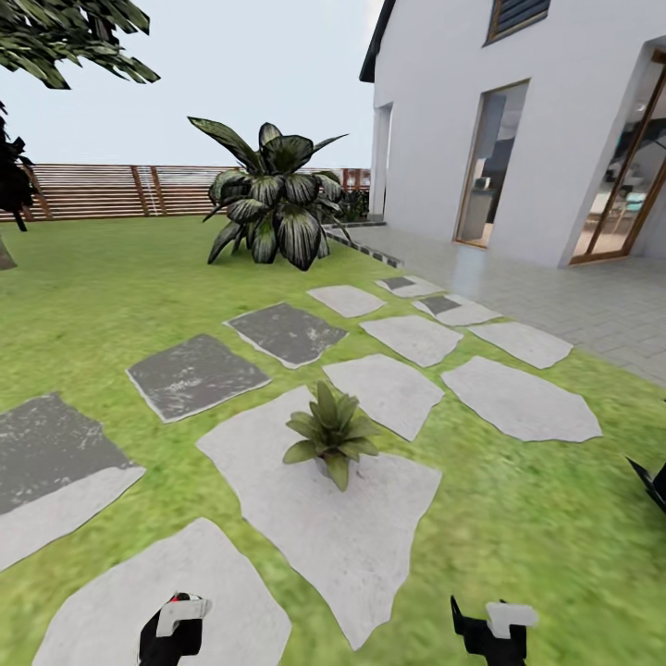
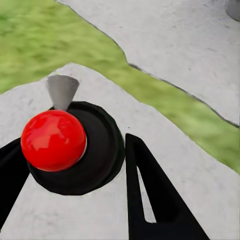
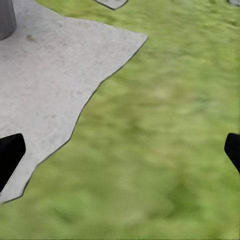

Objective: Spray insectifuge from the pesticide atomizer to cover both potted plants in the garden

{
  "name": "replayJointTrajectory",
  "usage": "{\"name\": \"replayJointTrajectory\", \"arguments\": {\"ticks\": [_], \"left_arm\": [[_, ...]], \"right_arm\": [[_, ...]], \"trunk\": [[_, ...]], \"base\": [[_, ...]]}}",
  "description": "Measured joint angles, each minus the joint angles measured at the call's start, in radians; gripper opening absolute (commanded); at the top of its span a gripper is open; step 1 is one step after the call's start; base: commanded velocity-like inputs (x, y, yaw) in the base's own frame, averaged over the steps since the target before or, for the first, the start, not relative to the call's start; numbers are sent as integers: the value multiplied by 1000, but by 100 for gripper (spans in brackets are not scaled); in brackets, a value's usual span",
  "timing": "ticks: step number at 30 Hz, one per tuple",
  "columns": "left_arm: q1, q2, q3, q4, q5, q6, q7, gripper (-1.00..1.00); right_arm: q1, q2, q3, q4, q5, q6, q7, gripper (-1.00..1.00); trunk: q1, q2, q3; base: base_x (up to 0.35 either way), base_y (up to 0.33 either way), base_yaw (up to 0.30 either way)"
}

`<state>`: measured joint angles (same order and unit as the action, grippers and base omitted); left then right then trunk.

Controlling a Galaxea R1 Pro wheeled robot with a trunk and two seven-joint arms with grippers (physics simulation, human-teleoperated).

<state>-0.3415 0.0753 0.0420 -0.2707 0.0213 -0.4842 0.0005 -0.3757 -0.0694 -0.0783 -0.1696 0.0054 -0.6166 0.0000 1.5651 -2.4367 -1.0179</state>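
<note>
A small potted plant (image 1: 331,435), a low rosette of pointed green leaves, sits on a broad, pale, rough-edged stepping stone (image 1: 324,518) in the middle of the mown green lawn (image 1: 102,287). More irregular slabs lie scattered around it, some chalky white, some mottled dark grey (image 1: 196,375). Farther back stands a big shrub with broad, dark, striped leaves (image 1: 273,203), in front of a brown slatted wooden fence (image 1: 111,190). To the right rises a smooth white house wall (image 1: 444,102) with tall glazed doors, edged by a grey tiled terrace (image 1: 573,296).

Low in the head view, the left gripper (image 1: 174,629) holds the pesticide atomizer (image 2: 75,147): in the left wrist view its black fingers (image 2: 155,200) are clamped either side of a glossy black round bottle body, with a shiny red ball and a small grey cone nozzle on top, above the grainy stone.

The right gripper (image 1: 490,634) hangs over grass beside the stone's jagged edge; its black fingertips (image 3: 10,155) are spread wide, holding nothing.
</note>
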Motion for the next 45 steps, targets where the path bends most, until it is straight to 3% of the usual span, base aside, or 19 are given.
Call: {"name": "replayJointTrajectory", "arguments": {"ticks": [10, 17, 20, 24, 27, 29, 30, 33, 37, 38, 39, 42, 44, 45], "left_arm": [[0, -3, -2, -2, 0, 0, -3, -100], [-1, -6, -14, -13, -8, 6, -12, -100], [-4, -4, -21, -15, -28, 9, -19, -100], [-13, 3, -63, -14, -104, 22, -85, -100], [-16, 14, -90, -16, -201, 69, -190, -100], [-25, 32, -96, -33, -274, 133, -294, -100], [-32, 38, -97, -40, -291, 151, -324, -100], [-81, 69, -100, -84, -384, 252, -522, -100], [-146, 84, -104, -113, -454, 339, -713, -100], [-180, 87, -103, -119, -489, 368, -794, -100], [-233, 81, -103, -124, -563, 393, -912, -100], [-297, 73, -101, -130, -643, 423, -1048, -100], [-308, 73, -103, -144, -657, 433, -1097, -100], [-308, 73, -104, -158, -680, 438, -1130, -100]], "right_arm": [[0, 0, 1, -1, 2, 0, 0, 100], [0, -2, 10, -4, 10, 6, 6, 100], [-1, -5, 50, -10, 43, 7, 8, 100], [-1, -7, 116, -36, 125, 8, 10, 100], [-1, -7, 153, -82, 196, 9, 23, 100], [-1, -7, 174, -124, 249, 13, 80, 100], [-1, -7, 178, -136, 261, 18, 103, 100], [-1, -7, 190, -225, 313, 110, 264, 100], [-1, -7, 192, -352, 329, 254, 415, 100], [-2, -7, 193, -416, 337, 310, 490, 100], [-2, -7, 194, -504, 366, 375, 617, 100], [-4, -3, 195, -587, 425, 456, 740, 100], [-5, 1, 197, -622, 445, 484, 777, 100], [-6, 25, 213, -652, 459, 499, 845, -100]], "trunk": [[0, 0, 0], [1, 0, 0], [1, 0, 0], [1, 0, 0], [1, 0, 0], [1, 0, 0], [1, 0, 0], [1, 0, 0], [1, 0, 0], [1, 0, 0], [0, 0, 0], [1, 0, 0], [1, 0, 0], [1, 0, 0]], "base": [[329, -40, 0], [96, -35, 0], [12, -4, 0], [4, -1, 0], [1, 0, 0], [0, 0, 0], [0, 0, 0], [0, 0, 0], [0, 0, 0], [0, 0, 0], [0, 0, 0], [0, 0, 0], [0, 0, 0], [0, 0, 0]]}}
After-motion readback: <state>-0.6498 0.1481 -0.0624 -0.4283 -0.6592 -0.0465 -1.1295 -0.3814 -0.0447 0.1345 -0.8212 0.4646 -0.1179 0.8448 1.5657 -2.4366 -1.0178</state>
